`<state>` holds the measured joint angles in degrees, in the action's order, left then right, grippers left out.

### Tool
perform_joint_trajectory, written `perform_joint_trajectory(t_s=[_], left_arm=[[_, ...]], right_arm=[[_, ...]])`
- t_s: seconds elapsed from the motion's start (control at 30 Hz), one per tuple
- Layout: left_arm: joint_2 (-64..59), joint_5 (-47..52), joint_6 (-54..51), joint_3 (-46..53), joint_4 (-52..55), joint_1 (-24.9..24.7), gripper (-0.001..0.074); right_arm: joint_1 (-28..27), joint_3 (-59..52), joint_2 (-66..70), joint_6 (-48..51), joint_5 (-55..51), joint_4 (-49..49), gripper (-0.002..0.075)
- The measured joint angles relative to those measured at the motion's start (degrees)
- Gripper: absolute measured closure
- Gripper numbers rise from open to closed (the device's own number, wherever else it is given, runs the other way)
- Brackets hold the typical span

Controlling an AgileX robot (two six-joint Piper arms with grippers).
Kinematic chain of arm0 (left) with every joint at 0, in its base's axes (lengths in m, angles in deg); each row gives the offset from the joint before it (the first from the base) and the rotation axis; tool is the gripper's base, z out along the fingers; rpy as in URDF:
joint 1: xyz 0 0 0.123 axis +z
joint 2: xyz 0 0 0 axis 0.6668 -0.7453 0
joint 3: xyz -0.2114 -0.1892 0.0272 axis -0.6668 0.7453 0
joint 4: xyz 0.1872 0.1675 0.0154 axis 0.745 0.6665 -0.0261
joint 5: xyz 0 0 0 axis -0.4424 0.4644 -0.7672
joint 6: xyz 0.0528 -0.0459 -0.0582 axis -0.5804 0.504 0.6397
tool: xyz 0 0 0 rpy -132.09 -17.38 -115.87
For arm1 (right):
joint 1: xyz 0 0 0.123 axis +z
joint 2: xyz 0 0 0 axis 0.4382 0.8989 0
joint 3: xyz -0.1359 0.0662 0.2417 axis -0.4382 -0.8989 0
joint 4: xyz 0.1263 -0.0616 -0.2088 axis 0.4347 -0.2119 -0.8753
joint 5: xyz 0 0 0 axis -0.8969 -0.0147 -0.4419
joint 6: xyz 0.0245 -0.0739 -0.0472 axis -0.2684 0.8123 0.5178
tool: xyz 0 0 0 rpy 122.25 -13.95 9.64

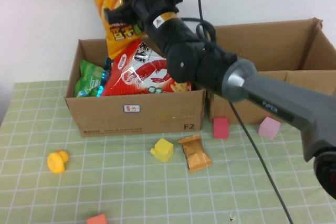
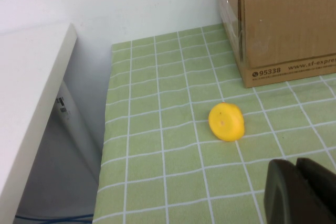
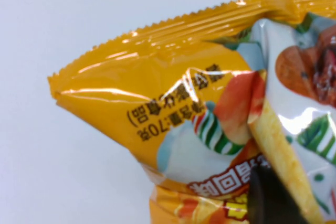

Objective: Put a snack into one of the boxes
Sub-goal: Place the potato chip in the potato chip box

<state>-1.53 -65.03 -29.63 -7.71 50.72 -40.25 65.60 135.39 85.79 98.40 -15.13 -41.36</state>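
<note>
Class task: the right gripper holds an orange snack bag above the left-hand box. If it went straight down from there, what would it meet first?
Most likely the red snack bag in the left box; the orange bag in the right gripper hangs just above it. Depth is unclear. The left gripper sits parked well short of the yellow toy.

High view looks down across the table; left wrist view nears its corner (both show the box [image 1: 136,114]).
</note>
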Motion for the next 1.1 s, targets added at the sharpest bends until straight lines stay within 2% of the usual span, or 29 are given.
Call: perform_joint_trajectory(t_s=[0.17, 0.33, 0.5, 0.63, 0.8, 1.1], left_arm=[[0.00, 0.00, 0.00, 0.00, 0.00, 0.00, 0.0738], [0.00, 0.00, 0.00, 0.00, 0.00, 0.00, 0.0738], [0.00, 0.00, 0.00, 0.00, 0.00, 0.00, 0.0738], [0.00, 0.00, 0.00, 0.00, 0.00, 0.00, 0.0738], [0.00, 0.00, 0.12, 0.00, 0.00, 0.00, 0.0738], [0.00, 0.00, 0.12, 0.00, 0.00, 0.00, 0.0737]], right_arm=[[-0.64, 0.29, 1.46, -1.10, -1.57, 0.00, 0.0571], [-2.13, 0.72, 1.71, -0.79, -8.81, 0.09, 0.0576], [-3.66, 1.34, 1.71, 1.06, -18.68, 0.61, 0.0613], [-4.28, 1.47, 1.76, 1.85, -26.96, 0.84, 0.0673], [-4.28, 1.96, 1.96, 2.16, -35.82, 0.95, 0.0703], [-4.28, 2.78, 1.96, 2.16, -41.67, 0.95, 0.0715]])
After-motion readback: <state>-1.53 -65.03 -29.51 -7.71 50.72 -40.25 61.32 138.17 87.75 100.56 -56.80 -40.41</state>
